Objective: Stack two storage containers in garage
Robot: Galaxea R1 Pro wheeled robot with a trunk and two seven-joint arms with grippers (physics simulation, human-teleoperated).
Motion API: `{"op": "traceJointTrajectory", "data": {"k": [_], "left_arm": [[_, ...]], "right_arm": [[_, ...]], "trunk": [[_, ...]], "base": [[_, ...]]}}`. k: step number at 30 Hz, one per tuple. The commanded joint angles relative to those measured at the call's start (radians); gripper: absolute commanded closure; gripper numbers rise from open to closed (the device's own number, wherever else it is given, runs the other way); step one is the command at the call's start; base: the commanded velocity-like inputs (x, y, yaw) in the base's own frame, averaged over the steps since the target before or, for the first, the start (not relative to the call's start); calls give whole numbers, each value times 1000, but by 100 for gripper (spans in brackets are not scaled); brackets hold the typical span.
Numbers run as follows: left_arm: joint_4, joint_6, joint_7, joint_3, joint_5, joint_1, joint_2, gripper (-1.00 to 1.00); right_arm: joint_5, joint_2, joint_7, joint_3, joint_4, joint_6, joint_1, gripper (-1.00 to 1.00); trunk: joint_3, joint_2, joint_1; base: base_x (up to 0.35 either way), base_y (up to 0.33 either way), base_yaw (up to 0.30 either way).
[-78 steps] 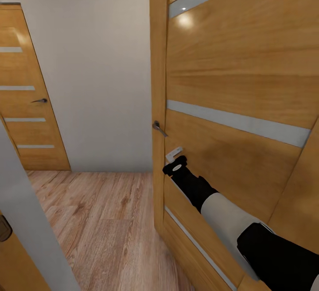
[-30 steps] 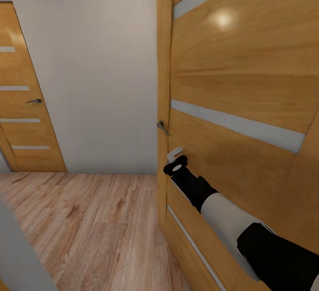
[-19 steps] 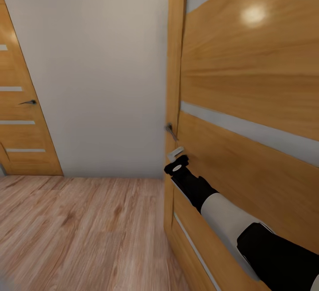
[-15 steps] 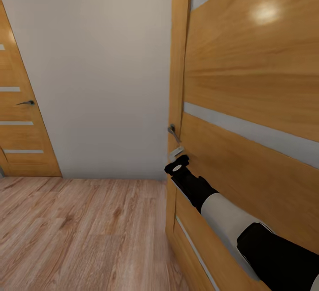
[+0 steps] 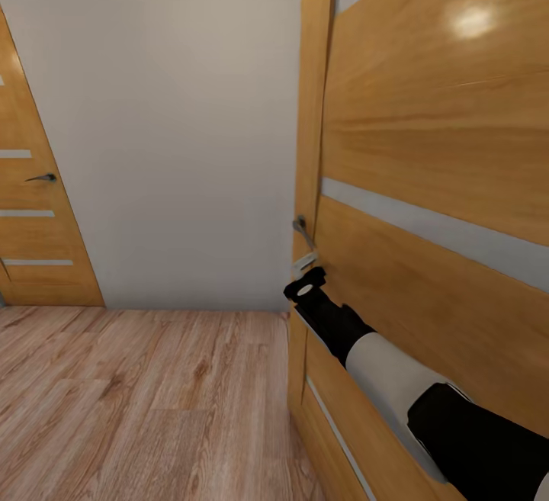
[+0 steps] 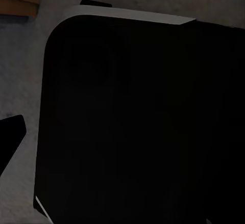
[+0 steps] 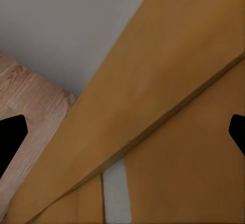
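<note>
Right gripper (image 5: 303,263), seemingly open, beside door handle (image 5: 301,228).

The door (image 5: 435,142) is honey-toned wood with a glossy varnish that catches a bright light spot, crossed by matt pale strips. Its handle (image 5: 303,231) looks like dull grey metal. The wall (image 5: 168,120) is matt, smooth, pale grey. The floor (image 5: 137,402) is light wood plank with visible grain, satin finish.
</note>
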Motion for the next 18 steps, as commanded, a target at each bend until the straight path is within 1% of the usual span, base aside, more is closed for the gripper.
{"op": "traceJointTrajectory", "data": {"k": [1,6,18], "left_arm": [[-1,-2,1,1,7,0,0,-100],[-1,-2,1,1,7,0,0,-100],[-1,-2,1,1,7,1,0,-100]], "right_arm": [[11,0,-7,0,12,9,-1,-100],[13,0,-7,-5,39,6,-1,-100],[12,0,-7,-10,42,-14,-1,-100]], "trunk": [[-1,0,0],[-1,0,0],[-1,0,0]], "base": [[0,0,0],[0,0,0],[0,0,0]]}}
